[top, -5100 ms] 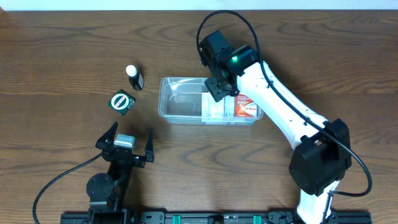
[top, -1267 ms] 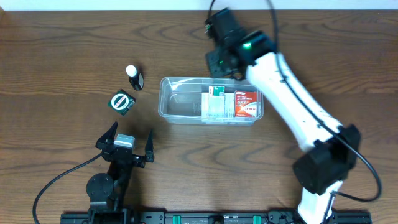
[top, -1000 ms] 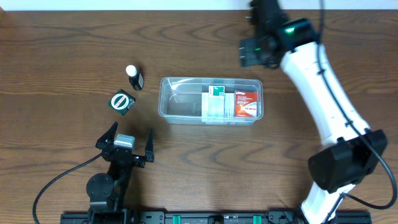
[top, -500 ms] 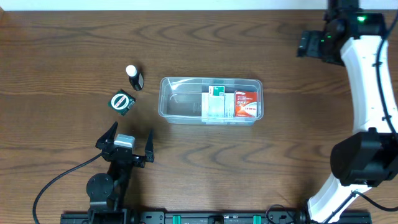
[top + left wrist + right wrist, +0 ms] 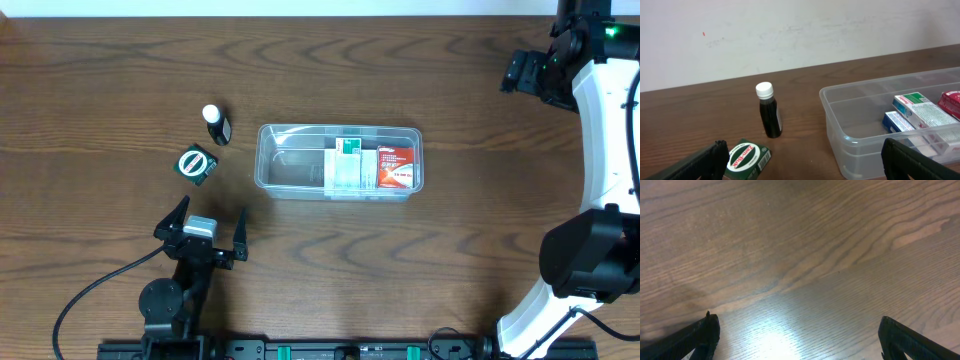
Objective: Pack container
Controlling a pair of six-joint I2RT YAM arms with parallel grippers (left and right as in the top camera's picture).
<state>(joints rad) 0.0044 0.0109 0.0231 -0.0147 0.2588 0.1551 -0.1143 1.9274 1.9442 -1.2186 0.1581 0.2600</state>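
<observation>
The clear plastic container sits mid-table and holds a green-and-white box and a red box; it also shows in the left wrist view. A small dark bottle with a white cap and a green Zam-Buk box lie left of it, seen too in the left wrist view as bottle and box. My left gripper is open and empty near the front edge. My right gripper is open and empty at the far right, above bare wood.
The white wall runs along the table's far edge. Black cables trail by the left arm's base at the front edge.
My right arm has left the container and swung away to the far right back corner, empty. The green-and-white box stays in the container. The left arm has not moved.
</observation>
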